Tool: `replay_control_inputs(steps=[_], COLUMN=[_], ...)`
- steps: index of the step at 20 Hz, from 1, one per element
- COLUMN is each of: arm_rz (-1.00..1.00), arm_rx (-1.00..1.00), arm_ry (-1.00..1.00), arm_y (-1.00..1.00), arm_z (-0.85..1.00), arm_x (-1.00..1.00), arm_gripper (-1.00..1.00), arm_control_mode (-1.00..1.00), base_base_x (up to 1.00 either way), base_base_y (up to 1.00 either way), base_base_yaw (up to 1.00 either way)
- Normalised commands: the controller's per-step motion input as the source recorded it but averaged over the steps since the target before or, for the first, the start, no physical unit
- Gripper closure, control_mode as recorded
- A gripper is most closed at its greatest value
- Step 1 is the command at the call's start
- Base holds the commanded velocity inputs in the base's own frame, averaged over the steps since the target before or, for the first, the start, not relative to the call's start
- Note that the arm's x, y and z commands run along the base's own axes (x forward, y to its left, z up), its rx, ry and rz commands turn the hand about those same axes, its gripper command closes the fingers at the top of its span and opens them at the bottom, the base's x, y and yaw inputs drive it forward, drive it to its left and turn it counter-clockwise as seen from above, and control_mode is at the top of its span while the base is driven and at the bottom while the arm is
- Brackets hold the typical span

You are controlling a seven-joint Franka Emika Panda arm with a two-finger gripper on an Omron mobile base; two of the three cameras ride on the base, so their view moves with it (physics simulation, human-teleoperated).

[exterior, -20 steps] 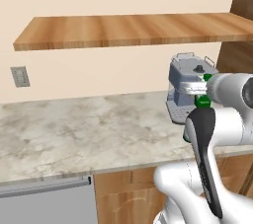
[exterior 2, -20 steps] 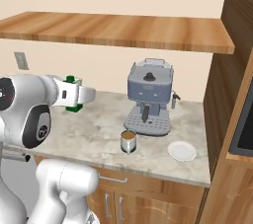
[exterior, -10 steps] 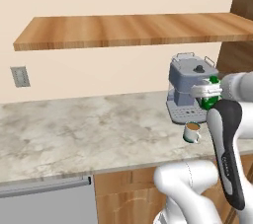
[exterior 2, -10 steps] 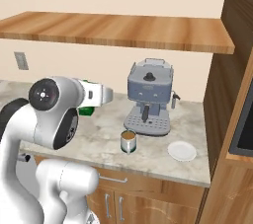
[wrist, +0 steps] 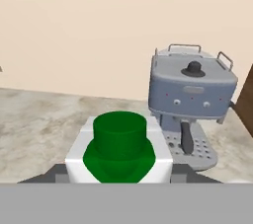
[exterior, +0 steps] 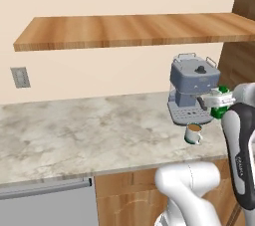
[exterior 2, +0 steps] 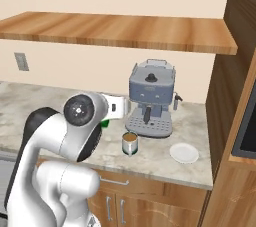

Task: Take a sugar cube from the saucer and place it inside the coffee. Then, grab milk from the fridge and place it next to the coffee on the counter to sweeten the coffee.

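Note:
My gripper (exterior: 220, 104) is shut on the milk (exterior: 218, 110), a white and green carton with a green top, held upright in the air just right of the espresso machine and above the counter (exterior: 89, 130). In the hand view the milk (wrist: 118, 151) sits between the fingers of my gripper (wrist: 118, 176). The coffee (exterior: 193, 133), a white mug with a green band and brown liquid, stands below and left of the carton, in front of the machine. From the right, the coffee (exterior 2: 129, 143) is left of the bare saucer (exterior 2: 184, 152). The sugar cube and the fridge are out of view.
A grey-blue espresso machine (exterior: 193, 90) stands at the back of the counter (exterior 2: 30, 106), under a long wooden wall shelf (exterior: 134, 28). A wooden cabinet column (exterior 2: 235, 96) closes the right end. My own arm (exterior 2: 75, 131) hides most of the carton in the right base view.
The arm has swung to the right with the milk, from over the middle of the counter to beside the espresso machine. The mug and saucer have not moved.

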Motion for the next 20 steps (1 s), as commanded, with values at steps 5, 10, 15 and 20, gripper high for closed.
replay_control_inputs(steps=[5, 10, 15, 20], arm_rz=[0.00, 0.04, 0.12, 0.10], arm_rx=[0.00, 0.02, 0.00, 0.00], arm_ry=[-0.05, 0.03, 0.00, 0.00], arm_y=[-0.51, -0.64, -0.37, -0.19], arm_z=[-0.45, -0.14, -0.46, -0.65], arm_x=[0.00, 0.02, 0.01, 0.00], arm_gripper=[1.00, 1.00, 1.00, 1.00], arm_control_mode=[-1.00, -1.00, -1.00, -1.00], base_base_x=[0.00, 0.00, 0.00, 0.00], base_base_y=[0.00, 0.00, 0.00, 0.00], base_base_yaw=[0.00, 0.00, 0.00, 0.00])
